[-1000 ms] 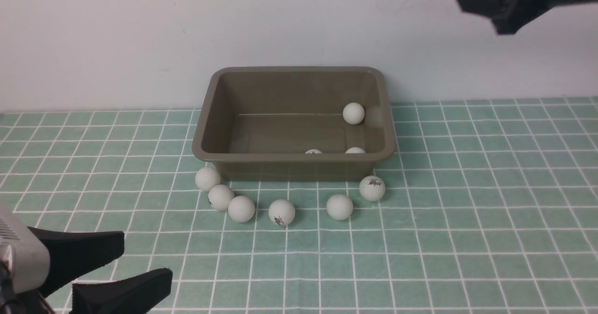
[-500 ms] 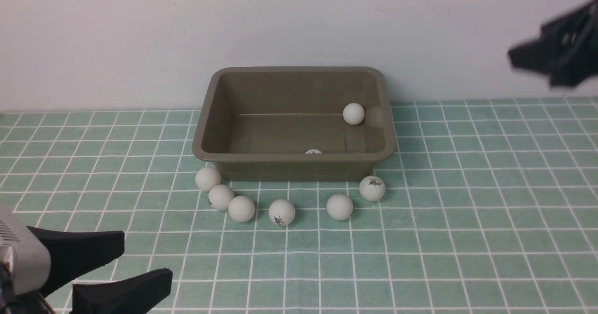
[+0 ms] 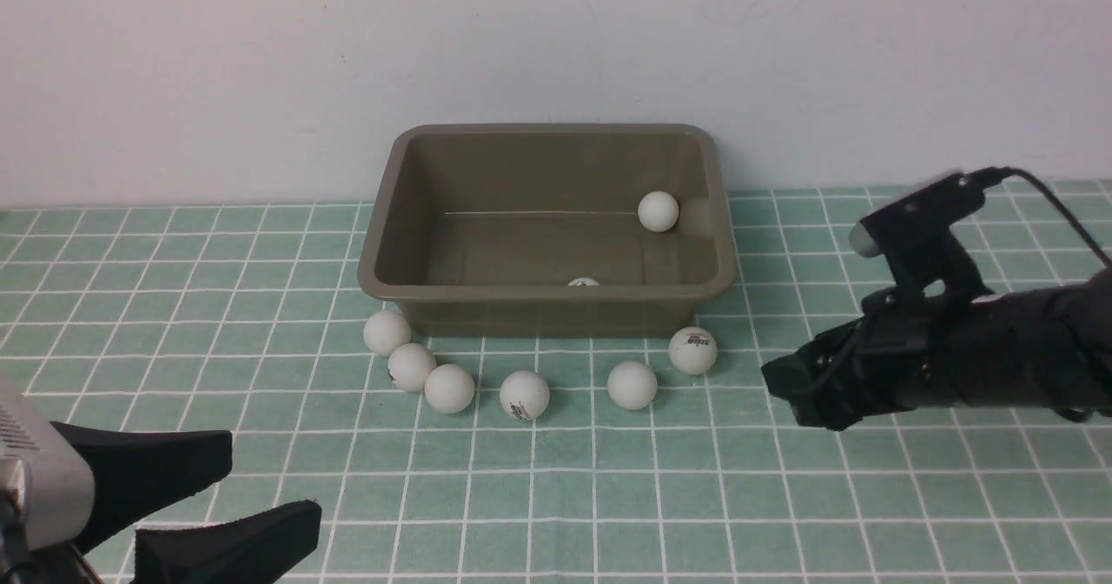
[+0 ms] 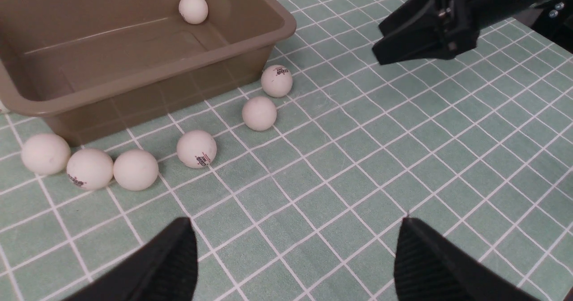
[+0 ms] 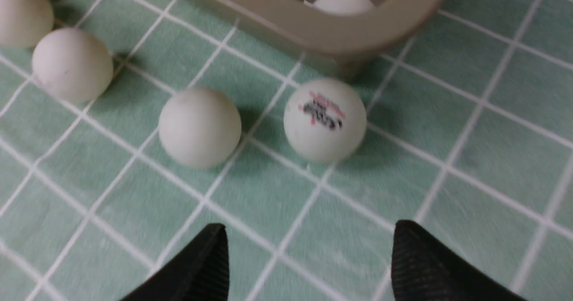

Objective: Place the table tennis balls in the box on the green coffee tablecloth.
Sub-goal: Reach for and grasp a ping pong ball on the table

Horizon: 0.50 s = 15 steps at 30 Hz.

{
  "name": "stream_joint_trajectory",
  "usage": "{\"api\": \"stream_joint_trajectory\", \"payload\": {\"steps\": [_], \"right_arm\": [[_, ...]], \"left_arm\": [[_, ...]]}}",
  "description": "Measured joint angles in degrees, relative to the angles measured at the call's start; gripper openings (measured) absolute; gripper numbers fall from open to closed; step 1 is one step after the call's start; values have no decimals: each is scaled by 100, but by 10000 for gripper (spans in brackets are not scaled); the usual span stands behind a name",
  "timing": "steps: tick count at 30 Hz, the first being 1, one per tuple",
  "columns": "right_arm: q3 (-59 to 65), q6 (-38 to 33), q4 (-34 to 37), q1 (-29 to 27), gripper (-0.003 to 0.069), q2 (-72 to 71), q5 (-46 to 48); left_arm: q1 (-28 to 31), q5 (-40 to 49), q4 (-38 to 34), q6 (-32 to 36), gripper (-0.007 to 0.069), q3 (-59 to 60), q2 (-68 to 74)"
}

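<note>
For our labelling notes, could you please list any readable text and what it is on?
Rightmost ball: black-and-red logo, too blurred to read.
Fourth ball from the left: dark logo, too small to read.
Second ball from the left: dark print, too small to read.
No other text.

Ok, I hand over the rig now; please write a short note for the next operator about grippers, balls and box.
Left gripper: open, empty, low at the near side.
Right gripper: open, empty, low beside the logo ball.
Done: at least two balls lie in the box.
Left: six balls on the tablecloth, in front of the box, logo ball included.
</note>
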Motion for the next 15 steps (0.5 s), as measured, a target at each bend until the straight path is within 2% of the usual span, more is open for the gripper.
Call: {"api": "stream_joint_trajectory", "payload": {"steps": [7, 15], "right_arm": [[-617, -585, 755, 0, 469, 765, 245], [-930, -902, 1185, 0, 472, 1255, 286]], "left_arm": [[0, 0, 0, -36, 532, 0, 0], [0, 0, 0, -36, 532, 0, 0]]}}
